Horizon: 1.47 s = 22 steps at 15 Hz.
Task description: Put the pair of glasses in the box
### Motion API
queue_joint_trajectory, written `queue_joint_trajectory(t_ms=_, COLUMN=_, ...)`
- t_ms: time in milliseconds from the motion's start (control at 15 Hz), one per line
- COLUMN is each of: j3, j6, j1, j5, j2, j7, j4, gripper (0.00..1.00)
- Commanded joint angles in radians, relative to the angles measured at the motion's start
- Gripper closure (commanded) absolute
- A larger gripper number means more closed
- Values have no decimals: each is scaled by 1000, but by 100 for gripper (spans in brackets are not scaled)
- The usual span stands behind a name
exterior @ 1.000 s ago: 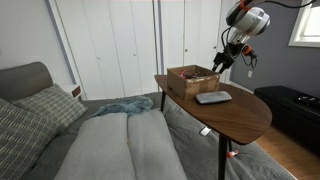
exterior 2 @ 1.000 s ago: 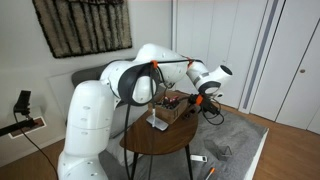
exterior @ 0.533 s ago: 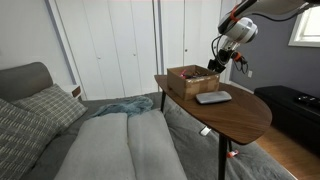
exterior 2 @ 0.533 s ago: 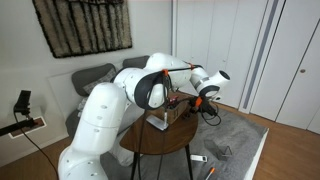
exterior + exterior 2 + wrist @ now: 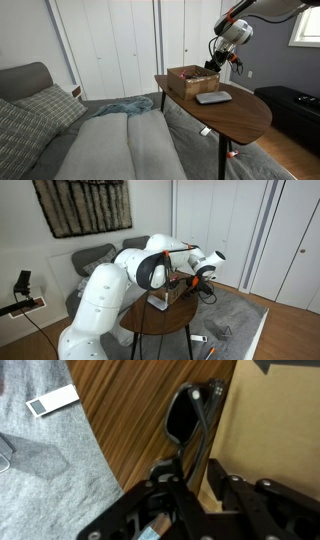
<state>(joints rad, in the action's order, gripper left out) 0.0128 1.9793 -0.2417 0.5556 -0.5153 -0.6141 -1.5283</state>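
The brown low box (image 5: 188, 79) stands at the back of the wooden table (image 5: 243, 113); it also shows in an exterior view (image 5: 167, 293). My gripper (image 5: 212, 66) hangs at the box's far edge, below its rim, also seen in an exterior view (image 5: 196, 280). In the wrist view the gripper (image 5: 190, 478) is closing on the pair of glasses (image 5: 184, 415), dark-framed with a dark lens. The glasses lie on the tabletop (image 5: 120, 430) beside the box.
A flat grey slab (image 5: 212, 97) lies on the table in front of the box. A grey bed with pillows (image 5: 40, 110) stands beside the table. A small white object (image 5: 52, 401) lies on the grey carpet below.
My gripper has moved down and toward the box, closing on the glasses, from above the table's far side to beside the box.
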Motion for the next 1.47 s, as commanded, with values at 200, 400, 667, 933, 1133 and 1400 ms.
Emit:
queue_joint_trajectory(t_ms=200, j3=-4, j6=-13, j1=-27, j5=-29, j2=48, j7=30, j4=-21, gripper=100)
queue_joint_trajectory(t_ms=400, j3=7, j6=67, j1=-58, j5=7, j2=196, j7=-22, j4=-123, gripper=99)
queue_joint_trajectory(t_ms=667, j3=-8, j6=72, j1=-45, j5=20, j2=326, j7=-159, j4=-160, gripper=99)
queue_joint_trajectory(t_ms=933, j3=-32, j6=-24, j1=23, j5=57, j2=355, j7=-273, j4=-122, gripper=99)
queue_joint_trajectory(t_ms=1133, j3=-56, j6=-66, j1=80, j5=98, j2=313, j7=-353, j4=-87, gripper=99)
queue_joint_trajectory(t_ms=1400, j3=-87, j6=-62, j1=115, j5=223, j2=252, j7=-463, j4=-73, gripper=99)
